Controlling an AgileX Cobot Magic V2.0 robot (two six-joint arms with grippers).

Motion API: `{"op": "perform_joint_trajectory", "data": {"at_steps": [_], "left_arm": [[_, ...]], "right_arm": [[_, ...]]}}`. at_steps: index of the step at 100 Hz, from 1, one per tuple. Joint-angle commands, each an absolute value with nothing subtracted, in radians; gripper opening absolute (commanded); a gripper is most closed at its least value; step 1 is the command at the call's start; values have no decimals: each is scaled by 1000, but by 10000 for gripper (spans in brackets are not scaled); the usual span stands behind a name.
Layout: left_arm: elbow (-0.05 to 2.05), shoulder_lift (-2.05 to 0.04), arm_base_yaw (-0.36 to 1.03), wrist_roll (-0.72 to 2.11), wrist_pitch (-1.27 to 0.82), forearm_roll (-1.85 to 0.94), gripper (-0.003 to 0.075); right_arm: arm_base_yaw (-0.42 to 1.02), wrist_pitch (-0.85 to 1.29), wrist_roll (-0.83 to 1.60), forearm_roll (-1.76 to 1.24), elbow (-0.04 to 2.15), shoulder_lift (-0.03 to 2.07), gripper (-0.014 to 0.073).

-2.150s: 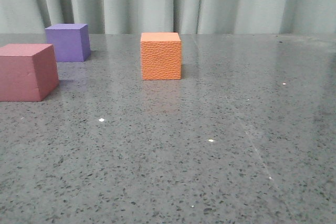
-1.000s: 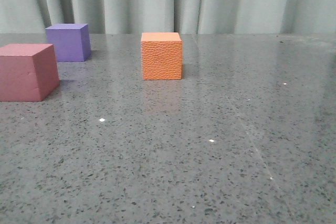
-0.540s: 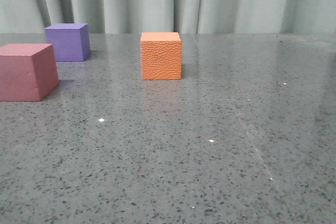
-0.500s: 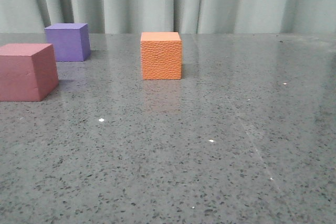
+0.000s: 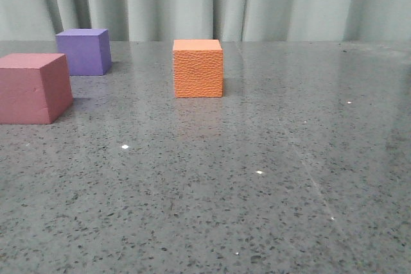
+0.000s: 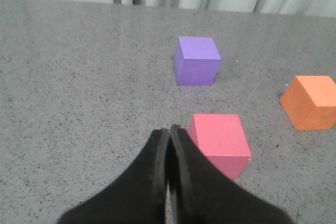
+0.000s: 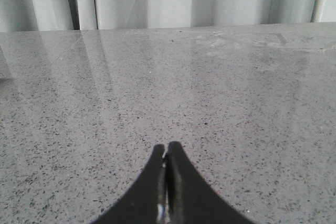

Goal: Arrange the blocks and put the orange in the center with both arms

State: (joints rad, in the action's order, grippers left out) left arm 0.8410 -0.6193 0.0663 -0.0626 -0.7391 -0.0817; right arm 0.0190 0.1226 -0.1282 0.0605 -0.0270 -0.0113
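Observation:
The orange cube (image 5: 198,68) with a pebbled surface stands mid-table in the front view. The purple cube (image 5: 82,51) stands at the far left, and the pink-red cube (image 5: 34,88) is nearer at the left edge. Neither gripper shows in the front view. In the left wrist view my left gripper (image 6: 169,129) is shut and empty, raised just beside the pink-red cube (image 6: 219,141), with the purple cube (image 6: 197,60) beyond it and the orange cube (image 6: 311,102) off to the side. My right gripper (image 7: 166,146) is shut and empty over bare table; no cube shows in its view.
The table is a grey speckled stone surface (image 5: 257,171). A pale green curtain (image 5: 212,1) hangs along its far edge.

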Motion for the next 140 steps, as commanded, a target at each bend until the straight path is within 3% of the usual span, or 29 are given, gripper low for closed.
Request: {"op": "perform_joint_trajectory", "data": {"at_steps": [1, 30, 37, 46, 61, 68, 82, 109, 140], "left_arm": [[933, -709, 69, -68, -727, -105, -19], [970, -837, 69, -68, -715, -107, -15], [970, -837, 69, -57, -708, -112, 21], [970, -837, 69, -16, -694, -134, 167], [970, -837, 69, 0, -689, -127, 597], [970, -837, 69, 0, -688, -127, 722], [970, -837, 69, 0, -650, -142, 654], [1028, -875, 88, 0, -649, -227, 652], [1213, -1081, 312, -66, -576, -222, 650]], "right_arm": [[13, 38, -120, 58, -14, -36, -67], [13, 38, -120, 58, -14, -36, -67], [13, 38, -120, 58, -14, -36, -67], [13, 38, -120, 58, -14, -36, -67], [13, 38, -120, 58, -14, -36, -67], [13, 38, -120, 58, -14, -36, -67], [13, 38, -120, 58, -14, -36, -67], [13, 38, -120, 58, -14, -36, -67], [13, 38, -120, 58, -14, -36, -67]]}}
